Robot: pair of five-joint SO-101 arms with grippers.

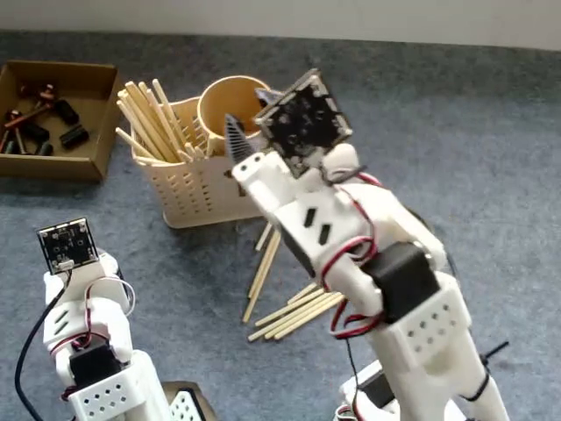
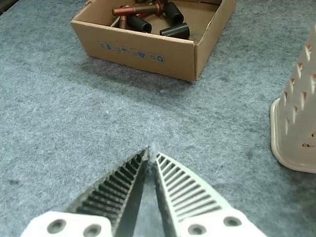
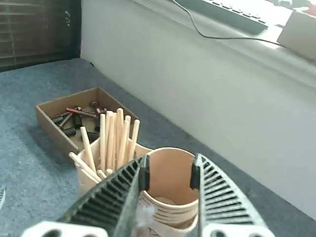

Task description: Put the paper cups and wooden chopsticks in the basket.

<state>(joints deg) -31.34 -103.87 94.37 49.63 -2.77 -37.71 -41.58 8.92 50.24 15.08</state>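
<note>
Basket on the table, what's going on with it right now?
The right end effector hangs open just over the paper cups stacked in the basket, beside a bunch of chopsticks standing in it. Several loose chopsticks lie on the table beside the basket. The left end effector sits shut, low over the table near a cardboard box.

The left arm [image 1: 110, 390] and the larger-looking right arm [image 1: 429, 333] are white plastic shells dotted with rows of small round holes. Black motor blocks [image 1: 405, 279] sit in the joints, and red, black and white wires [image 1: 349, 254] loop outside. A square black circuit board [image 1: 302, 118] tops each wrist. The left gripper [image 2: 149, 154] has 2 ribbed, pointed fingers [image 2: 185, 190], 1 dark, 1 white.
</note>
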